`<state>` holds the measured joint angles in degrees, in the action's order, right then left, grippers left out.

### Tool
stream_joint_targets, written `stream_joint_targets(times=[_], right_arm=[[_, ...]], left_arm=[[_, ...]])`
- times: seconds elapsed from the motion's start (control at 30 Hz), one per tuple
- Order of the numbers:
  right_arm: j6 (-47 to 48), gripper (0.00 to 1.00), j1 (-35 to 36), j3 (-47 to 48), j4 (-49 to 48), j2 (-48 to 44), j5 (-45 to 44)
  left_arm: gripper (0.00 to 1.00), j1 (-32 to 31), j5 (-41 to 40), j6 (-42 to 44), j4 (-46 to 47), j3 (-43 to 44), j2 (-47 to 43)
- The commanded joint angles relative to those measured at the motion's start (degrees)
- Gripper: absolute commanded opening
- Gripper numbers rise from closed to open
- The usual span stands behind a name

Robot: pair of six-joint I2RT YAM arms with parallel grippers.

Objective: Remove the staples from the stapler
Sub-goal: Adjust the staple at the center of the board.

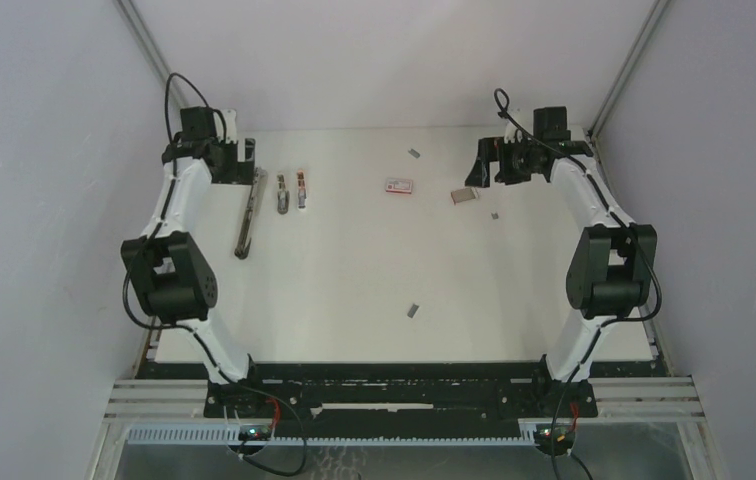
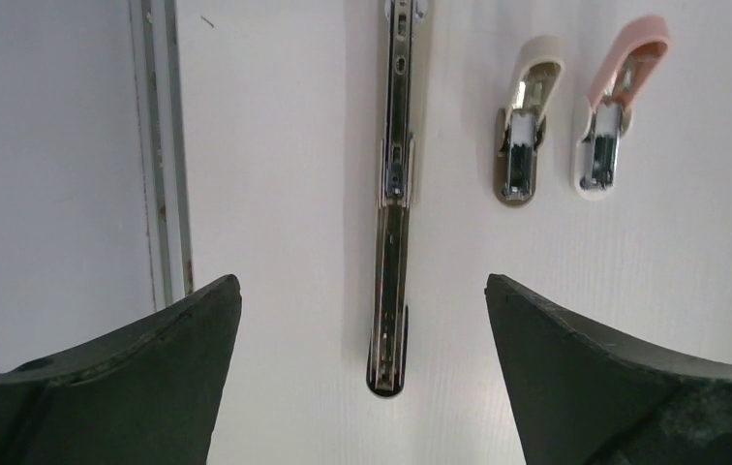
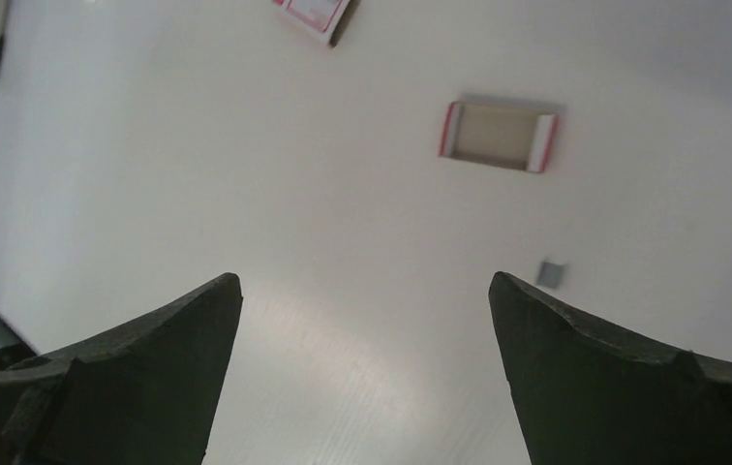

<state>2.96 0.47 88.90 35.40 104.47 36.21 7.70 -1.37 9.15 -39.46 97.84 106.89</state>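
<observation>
The matte white surface (image 1: 354, 270) bears the left arm (image 1: 182, 200) and right arm (image 1: 594, 200), both stretched to the far edge with wrists tipped down. The left fingers (image 2: 149, 368) are spread wide and empty above the stapler (image 2: 393, 194), a slim chrome bar unfolded flat at far left. The right fingers (image 3: 614, 368) gape empty too. Two small staplers (image 2: 522, 126) lie just beside it. A red-and-white box (image 3: 314, 15) and an open tray (image 3: 499, 136) lie mid-surface, with grey staples (image 3: 551, 273) scattered.

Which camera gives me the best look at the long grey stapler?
The left wrist view: the stapler lies opened out lengthwise, close up, its metal channel plainly visible. The top external view shows the stapler only as a thin small bar beside the left arm. The right wrist view does not clearly show it.
</observation>
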Motion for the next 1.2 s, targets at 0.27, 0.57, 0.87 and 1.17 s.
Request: stream_joint_targets(times=[0.27,0.57,0.87,1.17], right_arm=[[3.2,0.88,0.4,21.5,0.6,11.4,-25.1],[6.6,0.82,0.5,39.2,2.7,26.7,-31.5],[9.0,0.69,0.5,44.0,-3.7,34.4,-37.2],[18.1,0.73,7.2,42.7,-9.7,35.3,-33.9]], left_arm=[[1.0,0.5,13.0,7.6,1.8,-23.0,-22.7],[1.0,0.6,23.9,14.8,0.2,-38.7,-35.5],[1.0,0.7,31.4,20.5,-0.3,-44.4,-41.4],[1.0,0.7,37.4,23.2,-0.2,-46.3,-44.7]])
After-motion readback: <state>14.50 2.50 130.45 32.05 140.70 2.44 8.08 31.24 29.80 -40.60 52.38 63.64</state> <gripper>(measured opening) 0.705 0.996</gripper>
